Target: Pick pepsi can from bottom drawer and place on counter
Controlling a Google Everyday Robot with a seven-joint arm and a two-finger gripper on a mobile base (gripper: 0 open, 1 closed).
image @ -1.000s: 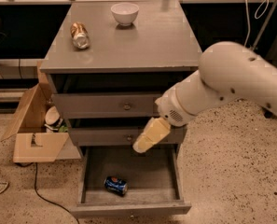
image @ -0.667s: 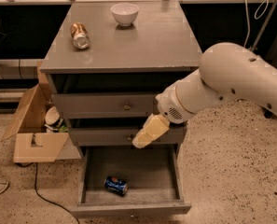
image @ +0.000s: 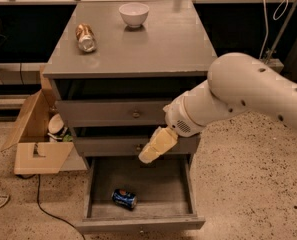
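gripper [image: 156, 147] over drawer [image: 160, 191] with pepsi can [image: 124, 198]

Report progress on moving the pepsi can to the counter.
Done: the bottom drawer stands pulled open. In hand: the gripper hangs above the drawer, apart from the pepsi can, which lies on its side on the drawer floor. Left: reach down, grasp the can, lift it and set it on the counter.

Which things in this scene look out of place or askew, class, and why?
Two cans lie tipped on their sides: the pepsi can in the open bottom drawer, the brownish can on the counter. The gripper hangs above the drawer.
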